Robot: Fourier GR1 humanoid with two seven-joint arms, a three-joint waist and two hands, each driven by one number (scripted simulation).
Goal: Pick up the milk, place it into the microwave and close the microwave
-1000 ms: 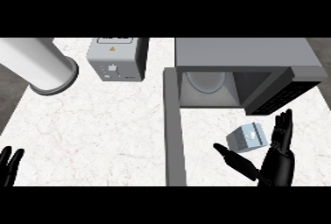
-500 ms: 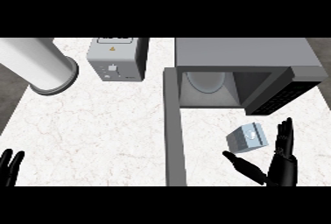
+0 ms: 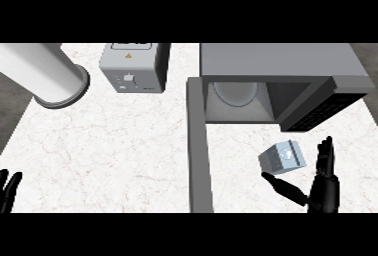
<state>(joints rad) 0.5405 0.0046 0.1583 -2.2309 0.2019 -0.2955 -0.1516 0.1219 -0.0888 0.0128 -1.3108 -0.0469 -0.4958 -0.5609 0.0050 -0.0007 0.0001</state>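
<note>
The milk (image 3: 283,157), a small pale blue-grey carton, lies on the marble counter just in front of the open microwave (image 3: 275,75). A round white plate shows inside the oven's cavity. Its door (image 3: 198,150) swings out toward me as a long grey bar. My right hand (image 3: 320,187) is open at the lower right, its fingers pointing up along the carton's right side and its thumb stretched out below the carton. I see no contact with the carton. My left hand (image 3: 9,189) rests open at the lower left edge, fingers up.
A grey toaster (image 3: 135,67) stands at the back middle. A large white cylinder (image 3: 44,72) stands at the back left. The counter's left edge (image 3: 16,130) runs diagonally beside it.
My right hand has slid down and to the right, away from the milk, which has stayed in place. The left hand has barely moved.
</note>
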